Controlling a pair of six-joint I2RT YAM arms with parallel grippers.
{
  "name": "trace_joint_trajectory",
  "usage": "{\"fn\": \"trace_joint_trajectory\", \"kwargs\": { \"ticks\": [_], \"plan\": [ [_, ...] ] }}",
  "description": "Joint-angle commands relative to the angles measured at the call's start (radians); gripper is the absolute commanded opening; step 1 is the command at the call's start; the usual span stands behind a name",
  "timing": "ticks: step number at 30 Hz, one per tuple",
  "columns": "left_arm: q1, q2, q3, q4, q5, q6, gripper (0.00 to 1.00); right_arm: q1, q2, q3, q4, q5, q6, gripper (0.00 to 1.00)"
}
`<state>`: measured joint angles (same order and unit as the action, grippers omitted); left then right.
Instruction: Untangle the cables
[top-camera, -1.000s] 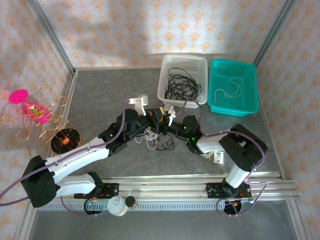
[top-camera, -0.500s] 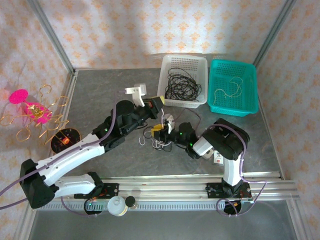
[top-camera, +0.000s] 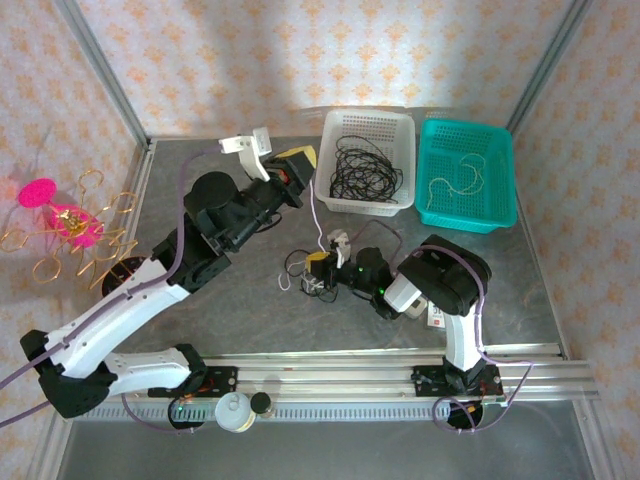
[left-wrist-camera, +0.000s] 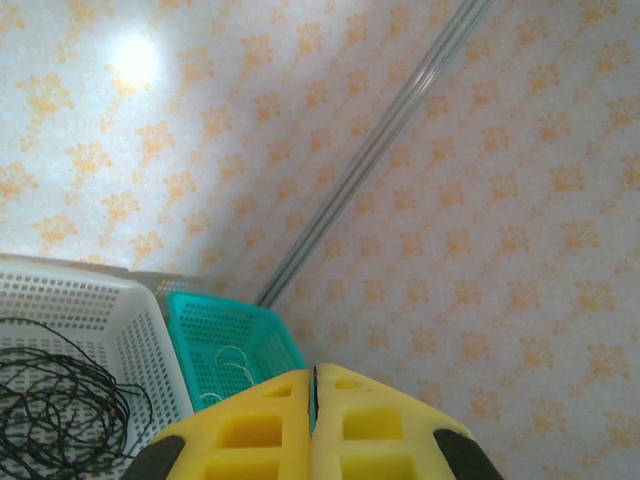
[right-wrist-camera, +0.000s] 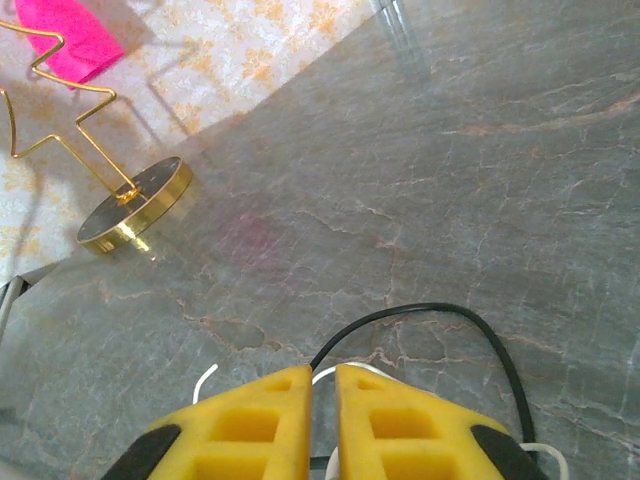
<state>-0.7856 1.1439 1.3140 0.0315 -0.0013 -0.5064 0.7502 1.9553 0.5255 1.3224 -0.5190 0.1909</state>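
Note:
A small tangle of black and white cables (top-camera: 300, 274) lies on the grey table, left of centre. My right gripper (top-camera: 318, 262) sits low on it. In the right wrist view its yellow fingers (right-wrist-camera: 322, 368) are almost together, and a black cable (right-wrist-camera: 470, 320) runs into the narrow gap, with a white cable (right-wrist-camera: 205, 378) under them. My left gripper (top-camera: 297, 160) is raised near the white basket (top-camera: 328, 150). Its jaws (left-wrist-camera: 314, 372) are shut on a thin strand, and a pale cable (top-camera: 318, 215) hangs from it down to the tangle.
The white basket holds a coil of black cables (top-camera: 362, 170). Beside it, the teal basket (top-camera: 505, 190) holds a white cable (top-camera: 455, 185). A gold wire stand (top-camera: 70, 225) with a round base (top-camera: 130, 275) stands at the left wall. A rail (top-camera: 330, 385) runs along the near edge.
The left arm has risen and swung back towards the white basket, drawing a strand out of the tangle. The right gripper has moved down onto the tangle and partly closed.

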Motion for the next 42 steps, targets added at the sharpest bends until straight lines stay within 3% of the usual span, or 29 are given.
{"fn": "trace_joint_trajectory", "kwargs": {
  "ticks": [1,7,11,19,24,37,42],
  "plan": [
    [-0.005,0.015,0.092,-0.027,-0.004,0.075,0.0,0.006,0.022,-0.001,0.009,0.042,0.004,0.13],
    [-0.005,0.044,0.218,-0.056,-0.017,0.149,0.0,0.006,0.037,-0.003,0.012,0.063,0.012,0.14],
    [-0.004,0.06,0.271,-0.055,-0.025,0.189,0.0,0.006,0.03,0.001,0.001,0.072,0.007,0.22],
    [-0.006,0.087,0.386,-0.025,-0.035,0.27,0.0,0.006,0.041,0.011,-0.023,0.069,0.008,0.16],
    [-0.005,0.109,0.474,-0.01,-0.045,0.334,0.0,0.006,0.054,0.018,-0.035,0.082,0.011,0.21],
    [-0.005,0.118,0.543,0.211,-0.008,0.46,0.0,0.006,0.088,0.039,-0.088,0.127,0.022,0.29],
    [-0.006,0.134,0.542,0.302,-0.099,0.554,0.0,0.006,0.1,0.042,-0.089,0.136,0.033,0.29]
  ]
}}
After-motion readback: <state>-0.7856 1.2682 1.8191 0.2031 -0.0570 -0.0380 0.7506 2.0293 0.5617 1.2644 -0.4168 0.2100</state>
